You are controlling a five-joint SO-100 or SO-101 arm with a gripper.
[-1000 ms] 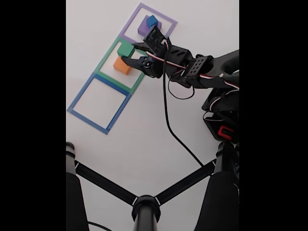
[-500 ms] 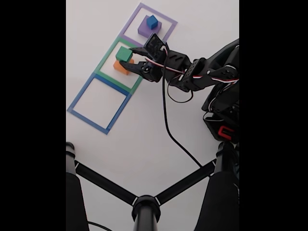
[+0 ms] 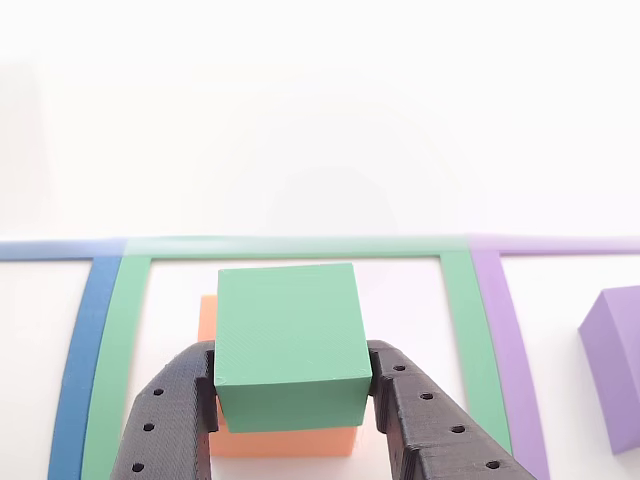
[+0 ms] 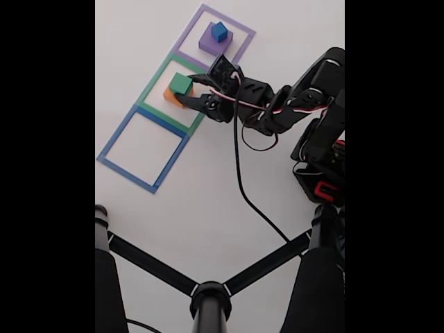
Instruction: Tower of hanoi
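My end effector [image 3: 290, 400] is matt black plastic, its fingers [image 3: 170, 420] faintly ridged like printed parts and dotted with small holes. The green block [image 3: 288, 340] between them is matt, with a fine layered grain across its faces, and the orange block [image 3: 285, 440] beneath looks equally dull. The purple block [image 3: 612, 365] has the same chalky finish. The counter [image 3: 320, 130] is smooth, plain white, and the tape outlines [image 3: 120, 350] lie flat with a slight sheen.
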